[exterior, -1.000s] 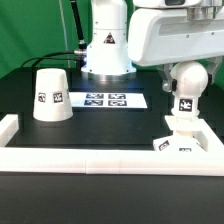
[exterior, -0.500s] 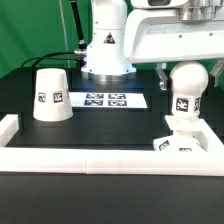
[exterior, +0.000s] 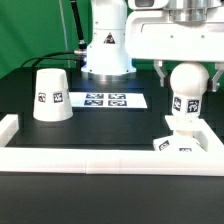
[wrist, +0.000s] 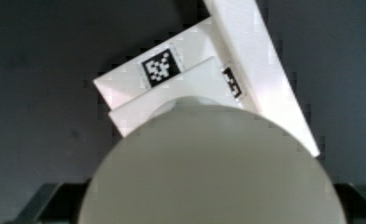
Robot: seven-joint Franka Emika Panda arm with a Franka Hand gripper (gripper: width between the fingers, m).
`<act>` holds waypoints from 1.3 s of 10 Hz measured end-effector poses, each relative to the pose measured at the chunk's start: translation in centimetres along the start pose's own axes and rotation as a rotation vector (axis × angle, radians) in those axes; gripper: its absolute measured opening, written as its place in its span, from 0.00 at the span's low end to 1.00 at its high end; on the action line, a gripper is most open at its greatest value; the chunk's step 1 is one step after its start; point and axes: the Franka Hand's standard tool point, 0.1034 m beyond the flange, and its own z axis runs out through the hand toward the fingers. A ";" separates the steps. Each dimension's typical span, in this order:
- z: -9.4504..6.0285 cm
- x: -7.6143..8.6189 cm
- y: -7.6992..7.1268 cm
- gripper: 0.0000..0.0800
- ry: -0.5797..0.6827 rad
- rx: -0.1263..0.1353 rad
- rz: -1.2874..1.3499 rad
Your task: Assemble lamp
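Note:
The round bulb (exterior: pixel 187 88) stands upright on its stem on the small square base block (exterior: pixel 180 143), at the exterior view's right, beside the rail. My gripper (exterior: pixel 188 72) hangs straight above it, with one finger on each side of the bulb's top and no gap at either side; it is closed on the bulb. In the wrist view the bulb (wrist: pixel 206 165) fills the space between the dark fingers (wrist: pixel 55 203), and the tagged base block (wrist: pixel 166 72) shows beyond it. The conical shade (exterior: pixel 50 95) stands mouth down on the exterior view's left, far from the gripper.
The marker board (exterior: pixel 110 100) lies flat in the middle of the black table. The long white border rail (exterior: pixel 100 158) runs along the front and turns up both sides; it also shows in the wrist view (wrist: pixel 260 50). The robot's base (exterior: pixel 105 45) stands behind.
The gripper and wrist have stayed at the same height over the second. The bulb has stayed standing on the base block.

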 end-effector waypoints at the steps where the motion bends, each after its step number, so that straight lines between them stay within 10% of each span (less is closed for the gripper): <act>1: 0.0 -0.1 -0.1 0.72 -0.003 0.002 0.082; 6: 0.1 -0.3 -0.3 0.72 -0.005 0.006 0.189; 7: 0.1 -0.3 -0.3 0.85 -0.005 0.006 0.150; 13: -0.1 -0.1 -0.3 0.87 -0.001 0.003 -0.400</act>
